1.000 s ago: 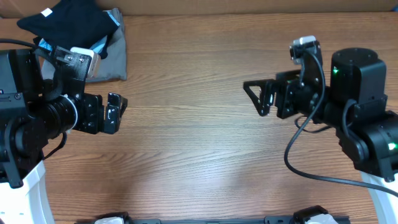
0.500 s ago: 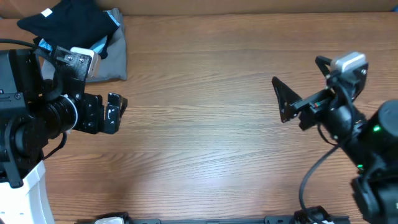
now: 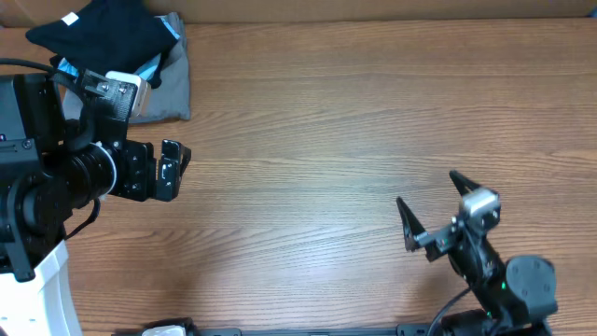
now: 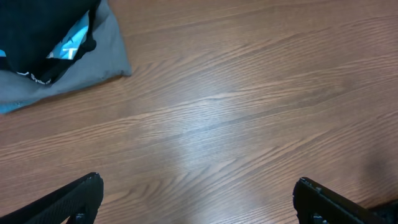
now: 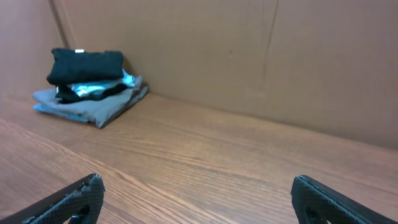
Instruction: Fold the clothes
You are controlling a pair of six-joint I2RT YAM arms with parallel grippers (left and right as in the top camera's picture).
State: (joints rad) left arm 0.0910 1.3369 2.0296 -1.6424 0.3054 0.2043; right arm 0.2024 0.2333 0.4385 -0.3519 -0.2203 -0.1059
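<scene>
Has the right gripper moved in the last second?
Yes: the right gripper pulled back toward the near edge of the table, farther from the black T-shirt.

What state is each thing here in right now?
Black T-shirt: folded, lying on top of the other shirts.
Blue shirt: mostly hidden under it.
Grey shirt: folded flat, at the bottom.
Left gripper: open, empty.
Right gripper: open, empty.

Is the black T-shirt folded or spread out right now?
Folded: the black T-shirt sits as a compact bundle on the light blue shirt and grey shirt, not spread flat.
</scene>
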